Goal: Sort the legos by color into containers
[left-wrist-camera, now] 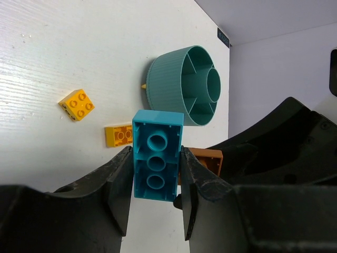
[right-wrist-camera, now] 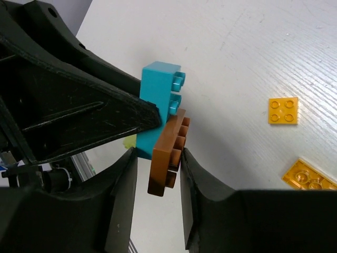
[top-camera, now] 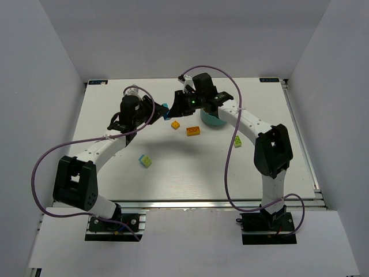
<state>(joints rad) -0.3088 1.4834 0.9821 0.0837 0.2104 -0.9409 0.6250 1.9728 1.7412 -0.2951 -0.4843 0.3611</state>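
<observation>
My left gripper [left-wrist-camera: 156, 153] [top-camera: 157, 107] is shut on a cyan brick [left-wrist-camera: 157, 161] [top-camera: 165, 108], held above the table. An orange-brown plate [right-wrist-camera: 167, 153] [left-wrist-camera: 208, 158] is stuck on the cyan brick's [right-wrist-camera: 157, 100] studs. My right gripper [right-wrist-camera: 156, 155] [top-camera: 176, 105] straddles that plate. Its right finger touches the plate's studs, and a gap shows at its left finger. The teal divided bowl [left-wrist-camera: 184, 87] [top-camera: 213, 120] stands behind, partly hidden by the right arm in the top view.
On the table lie a yellow brick [top-camera: 175, 124] [left-wrist-camera: 77, 104] [right-wrist-camera: 283, 110], a yellow-orange plate [top-camera: 193, 131] [left-wrist-camera: 119, 135] [right-wrist-camera: 308, 176], a cyan-and-lime brick [top-camera: 145, 160] and a lime brick [top-camera: 237, 141]. White walls enclose the table.
</observation>
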